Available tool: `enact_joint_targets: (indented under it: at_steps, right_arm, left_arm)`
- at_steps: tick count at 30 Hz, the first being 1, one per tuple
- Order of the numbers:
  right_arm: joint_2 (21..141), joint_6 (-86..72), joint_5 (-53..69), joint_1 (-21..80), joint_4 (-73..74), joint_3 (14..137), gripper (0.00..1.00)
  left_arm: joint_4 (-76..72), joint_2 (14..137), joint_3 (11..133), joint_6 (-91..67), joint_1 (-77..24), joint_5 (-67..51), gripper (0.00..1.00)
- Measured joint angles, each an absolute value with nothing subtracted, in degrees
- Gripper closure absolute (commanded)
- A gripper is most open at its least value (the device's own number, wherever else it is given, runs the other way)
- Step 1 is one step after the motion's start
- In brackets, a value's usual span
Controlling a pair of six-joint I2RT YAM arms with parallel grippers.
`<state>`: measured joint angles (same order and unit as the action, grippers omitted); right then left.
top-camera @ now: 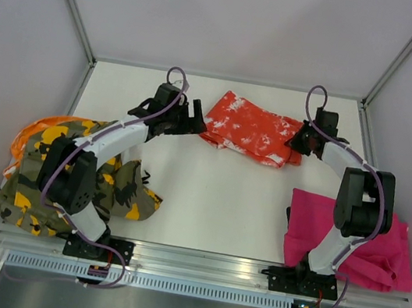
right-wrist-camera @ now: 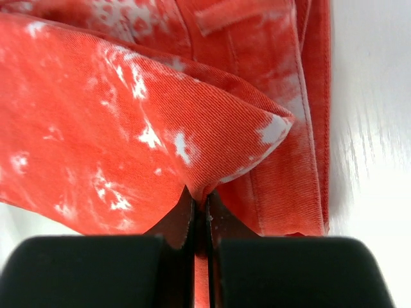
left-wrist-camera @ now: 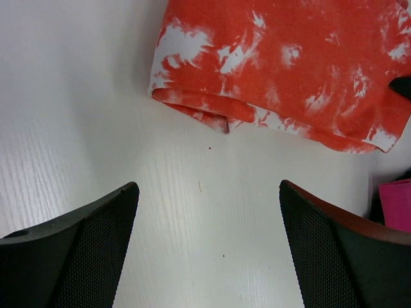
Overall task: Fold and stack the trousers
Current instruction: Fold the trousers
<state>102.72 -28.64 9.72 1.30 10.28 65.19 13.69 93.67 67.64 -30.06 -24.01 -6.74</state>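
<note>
The orange-red trousers with white splatter (top-camera: 251, 128) lie folded at the back middle of the table. My right gripper (top-camera: 300, 141) is shut on a pinched fold of their right edge (right-wrist-camera: 212, 147). My left gripper (top-camera: 194, 114) is open and empty, just left of the trousers' left end (left-wrist-camera: 192, 102), with bare table between its fingers (left-wrist-camera: 96, 244). The camouflage trousers (top-camera: 69, 171) lie bunched at the left under the left arm. The magenta pink trousers (top-camera: 365, 240) lie at the right near the right arm's base.
The white table (top-camera: 213, 203) is walled by grey panels with metal frame posts at the back corners. An aluminium rail (top-camera: 203, 266) runs along the near edge, holding both arm bases. An orange cloth edge (top-camera: 31, 133) shows under the camouflage pile.
</note>
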Motion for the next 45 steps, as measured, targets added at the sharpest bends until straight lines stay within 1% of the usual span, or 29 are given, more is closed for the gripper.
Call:
enact_joint_targets:
  at_steps: [4, 9, 14, 19, 25, 26, 28, 29, 31, 33, 35, 37, 38, 39, 40, 41, 42, 43, 44, 45]
  right_arm:
    - [102.7, -27.1, 10.6, 1.3, 12.2, 70.0, 1.0]
    - [102.7, -24.1, 12.6, 1.4, 13.8, 80.2, 1.0]
    - [104.6, -21.5, 13.3, 2.0, 14.3, 84.8, 1.0]
    - [109.8, -20.9, 12.2, 1.7, 15.7, 84.6, 1.0]
    - [110.2, -20.8, 8.9, 1.4, 17.2, 81.2, 0.99]
    - [110.2, -20.8, 8.6, 1.4, 17.2, 81.2, 0.87]
    - [110.3, -20.9, 7.9, 1.5, 17.2, 81.0, 0.71]
    - [110.4, -20.9, 7.5, 1.5, 17.3, 81.0, 0.61]
    - [110.7, -20.6, 6.3, 1.5, 17.7, 81.0, 0.48]
    - [110.7, -20.0, 5.3, 1.4, 19.0, 81.0, 0.4]
    - [110.7, -19.5, 4.1, 1.4, 21.1, 81.7, 0.35]
    - [110.7, -18.7, 2.3, 1.6, 24.8, 84.4, 0.35]
    - [110.7, -18.3, 1.5, 1.7, 25.9, 86.0, 0.36]
    - [110.5, -17.9, 0.9, 1.8, 26.6, 87.5, 0.42]
    - [110.1, -17.5, 0.5, 2.1, 27.1, 88.8, 0.61]
    - [109.3, -16.9, 0.3, 2.4, 27.5, 89.6, 0.74]
    - [108.4, -16.6, 0.3, 2.8, 27.7, 90.2, 0.88]
    - [107.2, -16.4, 0.8, 3.2, 27.5, 90.3, 1.0]
    - [105.9, -16.9, 1.7, 3.6, 26.8, 90.2, 1.0]
    - [105.0, -16.9, 2.2, 4.1, 25.9, 89.9, 1.0]
  left_arm:
    - [13.6, 92.7, 67.6, -29.9, -23.2, -6.4, 0.06]
    - [13.6, 92.6, 67.6, -29.9, -22.9, -6.3, 0.06]
    - [13.6, 92.6, 67.6, -29.9, -23.0, -6.3, 0.05]
    - [13.6, 92.6, 67.6, -29.8, -22.5, -6.4, 0.05]
    - [13.6, 92.6, 67.6, -29.4, -21.2, -6.3, 0.04]
    - [13.6, 92.7, 67.6, -29.3, -20.9, -6.3, 0.04]
    - [13.6, 92.7, 67.6, -29.2, -20.6, -6.2, 0.02]
    - [13.6, 92.9, 67.6, -29.1, -20.3, -6.2, 0.02]
    - [13.6, 93.1, 67.6, -28.7, -20.2, -6.1, 0.01]
    - [13.7, 93.4, 67.6, -28.2, -20.0, -6.1, 0.01]
    - [13.7, 94.1, 67.8, -27.3, -20.0, -6.2, 0.02]
    - [14.3, 95.7, 69.4, -26.3, -20.0, -6.5, 0.03]
    - [14.5, 96.9, 70.7, -25.8, -20.0, -6.6, 0.05]
    - [14.6, 98.1, 72.1, -25.4, -20.0, -6.7, 0.11]
    - [14.8, 99.5, 74.2, -25.0, -20.0, -6.7, 0.15]
    - [14.5, 100.7, 75.9, -24.8, -20.0, -7.0, 0.31]
    - [13.8, 101.7, 77.4, -24.8, -20.0, -7.7, 0.44]
    - [12.8, 102.3, 78.4, -25.1, -20.0, -8.1, 0.58]
    - [11.1, 103.0, 79.4, -25.6, -20.0, -8.9, 0.88]
    - [8.8, 103.6, 80.0, -26.2, -20.0, -9.8, 0.98]
